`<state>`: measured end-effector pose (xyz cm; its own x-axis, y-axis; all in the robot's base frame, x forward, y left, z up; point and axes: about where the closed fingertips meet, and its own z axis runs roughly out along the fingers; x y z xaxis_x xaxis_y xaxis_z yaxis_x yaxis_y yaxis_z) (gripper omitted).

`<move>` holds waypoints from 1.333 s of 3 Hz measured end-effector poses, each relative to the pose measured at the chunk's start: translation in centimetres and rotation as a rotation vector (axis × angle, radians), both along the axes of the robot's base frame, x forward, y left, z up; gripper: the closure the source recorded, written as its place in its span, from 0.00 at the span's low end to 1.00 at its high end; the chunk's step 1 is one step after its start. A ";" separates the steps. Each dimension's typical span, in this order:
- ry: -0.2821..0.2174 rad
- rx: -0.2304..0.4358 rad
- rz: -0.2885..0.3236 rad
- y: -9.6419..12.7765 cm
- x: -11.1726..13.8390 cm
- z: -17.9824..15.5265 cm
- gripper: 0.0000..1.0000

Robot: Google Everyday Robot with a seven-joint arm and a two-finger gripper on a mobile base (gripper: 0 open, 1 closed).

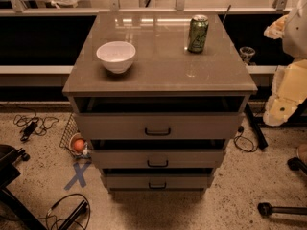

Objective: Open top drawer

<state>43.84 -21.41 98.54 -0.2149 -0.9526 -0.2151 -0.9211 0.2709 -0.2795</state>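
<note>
The top drawer (158, 125) is the widest of three grey-taupe drawers in a cabinet at the centre of the camera view. It has a flat front and a small black bar handle (158, 132). A dark gap shows between its front and the cabinet top (158, 73). My arm's cream-white links stand at the right edge, beside the cabinet. My gripper (277, 113) is at the arm's lower end, higher than the cabinet top, to the right of the cabinet's right side and apart from it.
A white bowl (116, 56) and a green can (197, 33) stand on the cabinet top. Two narrower drawers (157, 159) sit below. On the floor are cables (33, 124), a wire basket with an orange ball (78, 145), a blue tape cross (77, 175) and chair bases (283, 207).
</note>
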 end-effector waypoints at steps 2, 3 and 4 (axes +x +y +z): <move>-0.030 0.032 0.010 0.2 0.4 -1.1 0.00; -0.047 0.127 0.047 0.9 0.0 -6.4 0.00; -0.071 0.227 0.104 2.4 -0.5 -12.2 0.00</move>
